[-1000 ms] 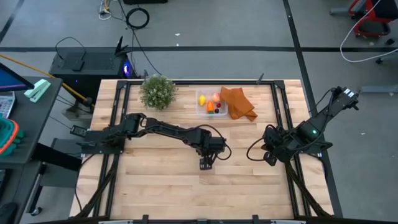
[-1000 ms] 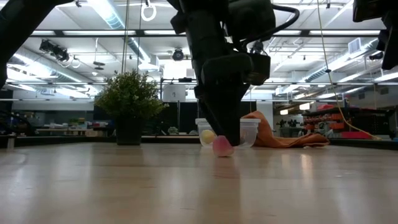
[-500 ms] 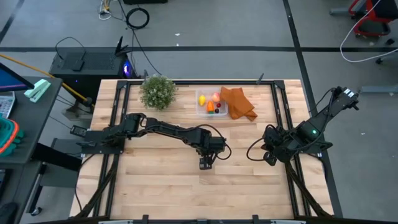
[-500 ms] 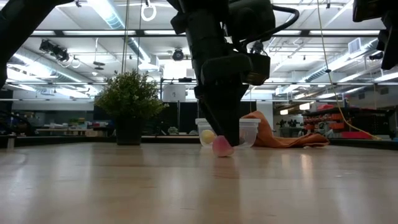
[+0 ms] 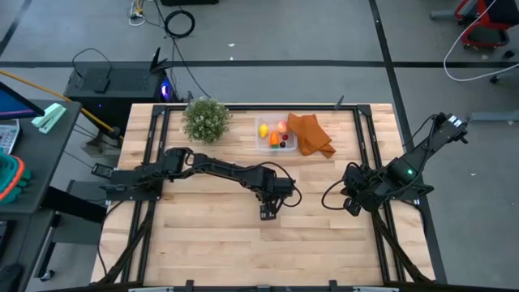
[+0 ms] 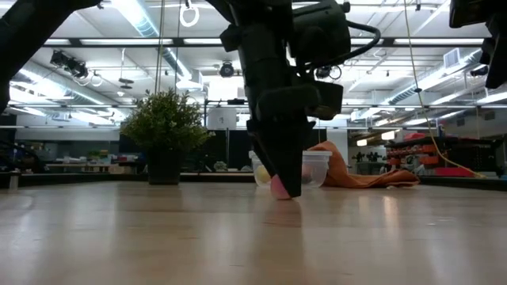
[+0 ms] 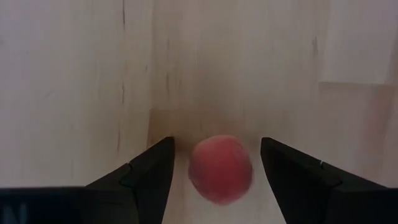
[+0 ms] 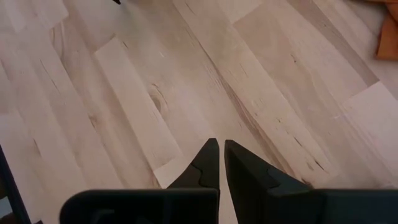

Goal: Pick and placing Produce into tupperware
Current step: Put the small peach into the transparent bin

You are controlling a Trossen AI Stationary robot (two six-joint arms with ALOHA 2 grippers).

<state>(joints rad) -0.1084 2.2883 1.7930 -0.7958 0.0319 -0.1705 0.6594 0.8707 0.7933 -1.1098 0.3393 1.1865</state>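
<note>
Left gripper [image 7: 214, 165] is down at the table, jaws wide, straddling the pink fruit [image 7: 221, 168] mid-table, well short of the tupperware [image 5: 276, 135]. Looks light, round, smooth, likely to roll; pinch across its middle. Right gripper [image 8: 221, 163] waits shut.

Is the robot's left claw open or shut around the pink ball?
Open. The left gripper has a finger on each side of the pink fruit on the table, with gaps showing, so it isn't squeezing.
</note>
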